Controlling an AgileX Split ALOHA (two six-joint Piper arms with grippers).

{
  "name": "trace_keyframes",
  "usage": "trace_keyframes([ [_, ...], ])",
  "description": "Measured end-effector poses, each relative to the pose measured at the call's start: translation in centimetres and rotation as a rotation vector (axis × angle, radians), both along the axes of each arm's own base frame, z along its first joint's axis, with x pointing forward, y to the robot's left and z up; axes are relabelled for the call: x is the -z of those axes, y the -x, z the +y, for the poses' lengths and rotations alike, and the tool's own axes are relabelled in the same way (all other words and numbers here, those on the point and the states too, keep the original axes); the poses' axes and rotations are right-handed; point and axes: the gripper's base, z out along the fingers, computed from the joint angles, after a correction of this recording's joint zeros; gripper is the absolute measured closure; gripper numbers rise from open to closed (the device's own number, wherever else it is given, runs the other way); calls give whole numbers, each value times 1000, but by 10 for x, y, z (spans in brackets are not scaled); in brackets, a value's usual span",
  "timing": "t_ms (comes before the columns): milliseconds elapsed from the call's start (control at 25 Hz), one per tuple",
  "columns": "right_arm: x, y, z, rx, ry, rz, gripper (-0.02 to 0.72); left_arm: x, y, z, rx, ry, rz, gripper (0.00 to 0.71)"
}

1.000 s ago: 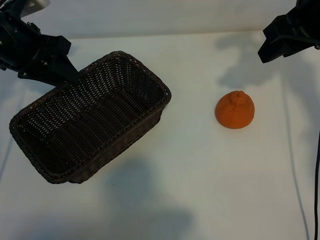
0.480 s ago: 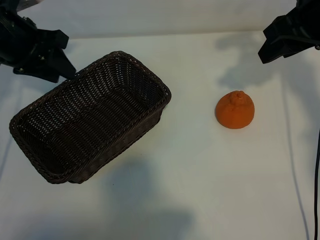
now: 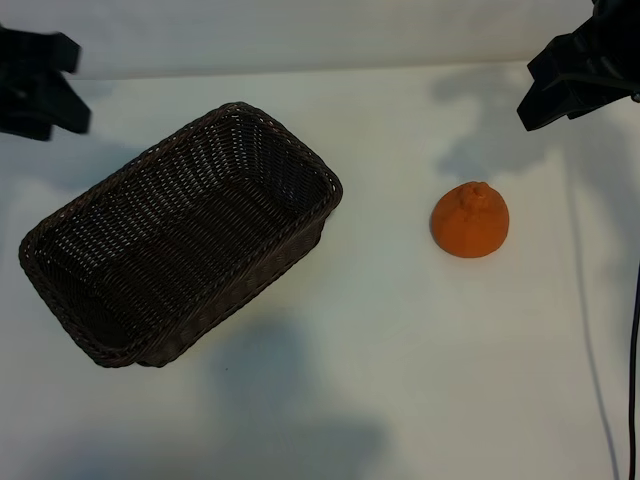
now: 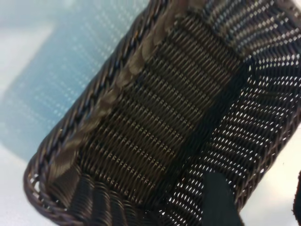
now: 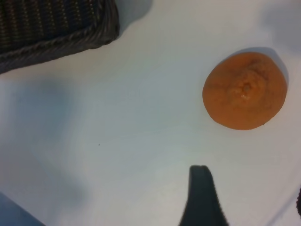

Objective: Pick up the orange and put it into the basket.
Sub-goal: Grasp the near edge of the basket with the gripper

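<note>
The orange sits alone on the white table, right of centre, knobby stem end up. To the left lies the dark brown wicker basket, set at a diagonal and with nothing in it. My left gripper hangs at the far left edge, behind the basket and off its rim. In the left wrist view it is open above the basket's weave. My right gripper hovers at the back right, well behind the orange. In the right wrist view it is open, the orange ahead of its dark finger.
White tabletop stretches between basket and orange and across the front. A black cable runs down the right edge. A corner of the basket shows in the right wrist view.
My left arm has drawn back from the basket's far rim toward the left edge of the view. The right arm, the orange and the basket have stayed put.
</note>
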Motion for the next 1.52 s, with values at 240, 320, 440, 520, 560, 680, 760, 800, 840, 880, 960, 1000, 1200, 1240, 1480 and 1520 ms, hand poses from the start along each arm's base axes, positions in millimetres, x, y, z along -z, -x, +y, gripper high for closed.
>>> trace_keyframes([
  [240,0,0,0,0,0,0,236,-20,19,30,-149,-56,-55,285],
  [320,0,0,0,0,0,0,236,-18,25,35,-171,-64,-48,285],
  [440,0,0,0,0,0,0,236,-1,30,39,-191,-66,15,285],
  [520,0,0,0,0,0,0,236,13,33,40,-194,-69,67,285],
  [560,0,0,0,0,0,0,236,21,35,40,-193,-67,93,285],
  [680,0,0,0,0,0,0,236,40,41,39,-189,-63,164,285],
  [760,0,0,0,0,0,0,236,50,45,38,-189,-60,203,285],
  [800,0,0,0,0,0,0,236,54,47,38,-189,-59,220,285],
  [840,0,0,0,0,0,0,236,57,48,38,-192,-57,233,285],
  [880,0,0,0,0,0,0,236,59,49,38,-199,-55,242,285],
  [960,0,0,0,0,0,0,236,60,50,38,-218,-51,250,285],
  [1000,0,0,0,0,0,0,236,60,50,38,-227,-50,253,285],
  [1200,0,0,0,-1,0,2,236,61,50,41,-303,-71,274,285],
  [1240,0,0,0,-1,0,2,236,61,51,43,-324,-84,279,285],
  [1480,0,0,0,-1,0,2,236,62,52,49,-405,-146,296,285],
  [1520,0,0,0,-1,0,2,236,63,52,50,-414,-149,299,285],
])
